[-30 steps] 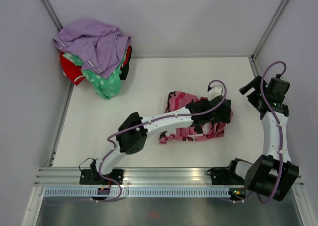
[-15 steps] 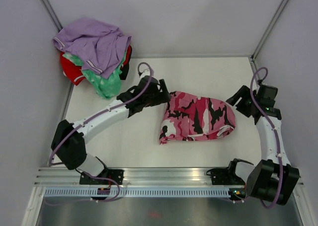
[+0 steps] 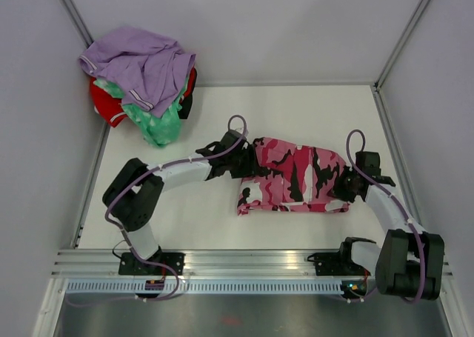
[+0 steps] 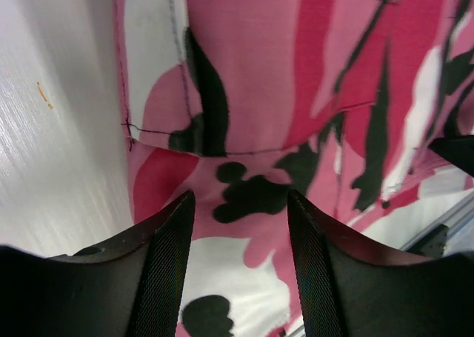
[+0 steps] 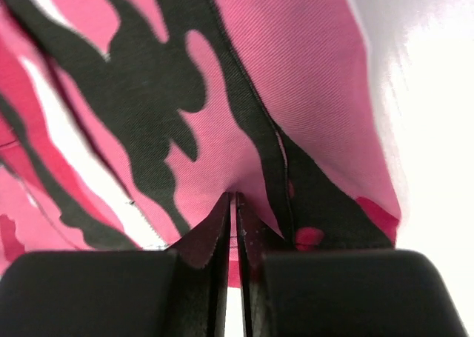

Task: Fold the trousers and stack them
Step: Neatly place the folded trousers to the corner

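Left arm: base at the near left, elbow folded back toward the near edge, forearm stretched low and flat out to the right. The left gripper [image 3: 250, 167] points right, down at the left end of the trousers [image 3: 296, 175].

Right arm: links bent low, forearm angled in leftward, right gripper [image 3: 342, 187] down at the trousers' right end.

The trousers are a flat folded block of pink camo on the table [image 3: 296, 111], lying between the two grippers with one at each end.

Top view only:
- It gives both arms' whole pose, but the jaws are hidden under the wrists, so it does not show how they stand.
- It alone shows the clothes heap in the far-left corner, well apart from the left gripper: a lavender garment [image 3: 141, 63] over a green one [image 3: 159, 122] and a red one [image 3: 104, 106].

Left wrist view only: the fingers [image 4: 167, 263] stand apart. Camo cloth lies flat in the gap and ahead of the tips, and nothing is pinched. A stitched seam runs ahead of the tips, and bare table shows left of the fingers.

Right wrist view only: the fingers [image 5: 204, 241] are closed to a thin slit, the tips down on the smooth pink cloth with no fold between them. A black patch lies just ahead, and bare table is off to the right.
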Robot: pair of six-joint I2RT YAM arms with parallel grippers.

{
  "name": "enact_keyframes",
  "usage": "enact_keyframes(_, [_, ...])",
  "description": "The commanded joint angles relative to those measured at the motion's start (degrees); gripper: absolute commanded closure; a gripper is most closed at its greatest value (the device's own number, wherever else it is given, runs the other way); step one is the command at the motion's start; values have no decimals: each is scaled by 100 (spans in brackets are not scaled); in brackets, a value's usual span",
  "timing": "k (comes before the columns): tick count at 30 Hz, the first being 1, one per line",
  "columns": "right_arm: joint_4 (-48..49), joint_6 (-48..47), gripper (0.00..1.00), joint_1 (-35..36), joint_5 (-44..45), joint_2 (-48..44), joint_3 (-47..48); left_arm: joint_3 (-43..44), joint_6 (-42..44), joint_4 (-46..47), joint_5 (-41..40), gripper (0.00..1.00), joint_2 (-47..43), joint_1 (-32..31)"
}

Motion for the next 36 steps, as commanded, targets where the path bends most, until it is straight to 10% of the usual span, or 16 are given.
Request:
enact_keyframes(1, [91, -33, 89, 6, 430, 311, 257, -28, -52, 132, -45, 41, 382, 25])
enact_keyframes(6, [-48, -146, 80, 6, -19, 49, 704, -45, -18, -246, -467, 42, 691, 69])
enact_keyframes(9, [-329, -243, 45, 6, 322, -329, 1327, -142, 96, -308, -494, 40, 665, 165])
enact_keyframes(12, [-514, -349, 35, 6, 770, -374, 1671, -116, 491, -308, -231, 33, 437, 262])
enact_keyframes(26, [204, -376, 19, -12, 957, 760, 1102, -387, 616, 191, 350, 11, 66, 183])
enact_keyframes(36, [1135, -130, 27, 6, 430, 1217, 171, -442, 405, 570, 182, 42, 760, 139])
